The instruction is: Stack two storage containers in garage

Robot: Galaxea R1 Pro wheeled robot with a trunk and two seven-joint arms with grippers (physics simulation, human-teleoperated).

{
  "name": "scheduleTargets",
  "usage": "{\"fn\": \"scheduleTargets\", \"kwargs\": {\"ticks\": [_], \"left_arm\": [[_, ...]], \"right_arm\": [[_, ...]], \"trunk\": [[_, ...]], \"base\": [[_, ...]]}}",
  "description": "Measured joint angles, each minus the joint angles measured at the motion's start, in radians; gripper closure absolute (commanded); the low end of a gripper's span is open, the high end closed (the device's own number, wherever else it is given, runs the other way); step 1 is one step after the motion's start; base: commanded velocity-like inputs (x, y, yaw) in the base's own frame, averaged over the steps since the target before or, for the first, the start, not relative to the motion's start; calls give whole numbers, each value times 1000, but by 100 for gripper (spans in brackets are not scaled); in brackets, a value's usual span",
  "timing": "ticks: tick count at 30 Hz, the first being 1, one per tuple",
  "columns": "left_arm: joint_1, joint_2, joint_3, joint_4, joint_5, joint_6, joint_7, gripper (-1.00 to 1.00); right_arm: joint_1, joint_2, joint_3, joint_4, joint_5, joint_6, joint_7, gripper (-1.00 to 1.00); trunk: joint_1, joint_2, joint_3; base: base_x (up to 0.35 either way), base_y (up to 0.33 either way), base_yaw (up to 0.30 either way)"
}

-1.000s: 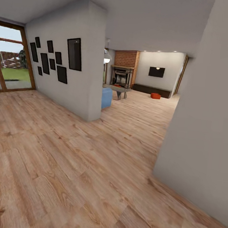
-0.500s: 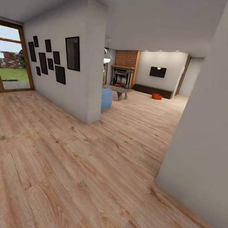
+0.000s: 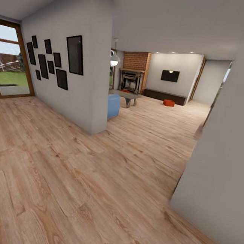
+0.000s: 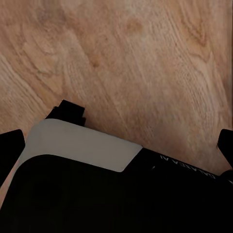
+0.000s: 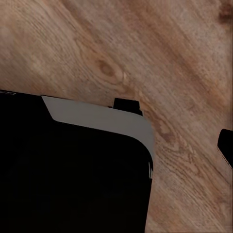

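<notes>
Glass doors (image 3: 9,63): standing at the far left edge of the head view, garden showing through.
Picture frames (image 3: 53,63): nine dark frames, counted, hanging on the white partition wall (image 3: 93,77).
Blue seat (image 3: 113,105): one, sitting just beside the end of that partition.
Low table (image 3: 127,96): one, standing in front of the fireplace (image 3: 131,80) and its brick chimney (image 3: 136,61).
Storage container (image 3: 169,102): one orange-red box resolving clearly, lying on the wood-plank floor (image 3: 92,179) just in front of the long dark cabinet (image 3: 164,96), below the wall TV (image 3: 170,75), well apart from the robot. The second container is not resolving; an orange fleck by the table is too small to call.
Handling, judged: looking like a rigid, light, lidless plastic box; ribbed walls should be giving the pads some bite. Best hold is probably the rim or two opposite walls, one gripper per side.
Near wall (image 3: 225,149): one grey corner crowding the right edge of the head view.
Left gripper: wrist view is pointing down at the planks past the robot's dark body; opening cannot be told, nothing seen held.
Right gripper: same, opening cannot be told.
</notes>
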Motion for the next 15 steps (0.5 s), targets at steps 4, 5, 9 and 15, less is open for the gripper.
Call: {"fn": "scheduleTargets", "kwargs": {"ticks": [4,5,9,15], "left_arm": [[0,0,0,0,0,0,0,-100],[0,0,0,0,0,0,0,-100],[0,1,0,0,0,0,0,-100],[0,1,0,0,0,0,0,-100]], "right_arm": [[0,0,0,0,0,0,0,-100],[0,0,0,0,0,0,0,-100],[0,-1,0,0,-1,0,0,-100],[0,-1,0,0,-1,0,0,-100]], "trunk": [[0,0,-6],[0,0,-8],[0,0,-14],[0,0,-24]], "base": [[342,0,0],[342,0,0],[342,0,0],[342,0,0]]}}
